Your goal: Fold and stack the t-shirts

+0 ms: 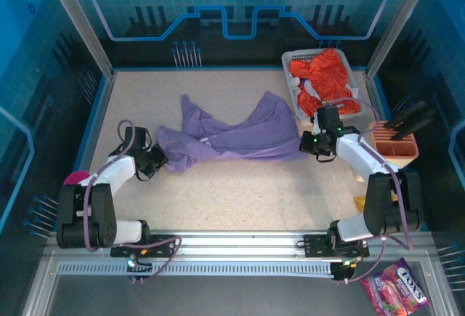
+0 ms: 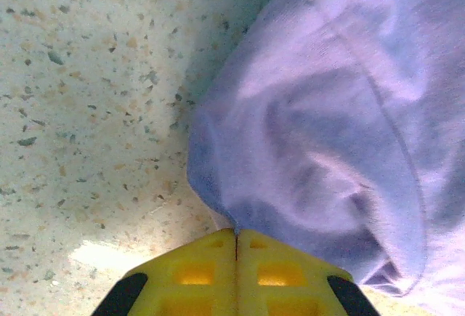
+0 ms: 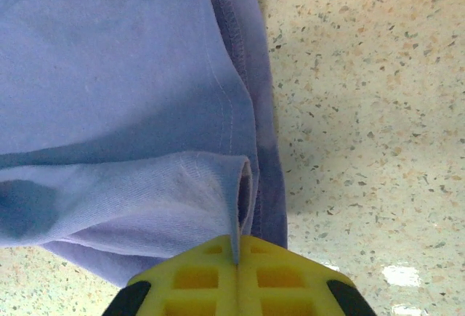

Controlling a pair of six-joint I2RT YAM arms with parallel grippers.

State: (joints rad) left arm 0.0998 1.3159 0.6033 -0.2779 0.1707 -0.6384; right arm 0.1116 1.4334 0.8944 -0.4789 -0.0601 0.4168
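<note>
Lavender t-shirt (image 1: 247, 138), orange-red t-shirt (image 1: 327, 76), white basket (image 1: 288, 59), speckled beige table (image 1: 254, 189).

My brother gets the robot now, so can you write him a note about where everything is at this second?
Left end effector: shut, pinching the left end of the purple t-shirt.
Right end effector: shut on a hemmed fold at the shirt's right end.
Purple t-shirt: crumpled across the middle of the table, not folded.
Orange t-shirt: bunched up in the white basket at the far right.
Done: both ends of the purple one gripped.
Left: flatten and fold it, take out and fold the orange one, stack them.
</note>
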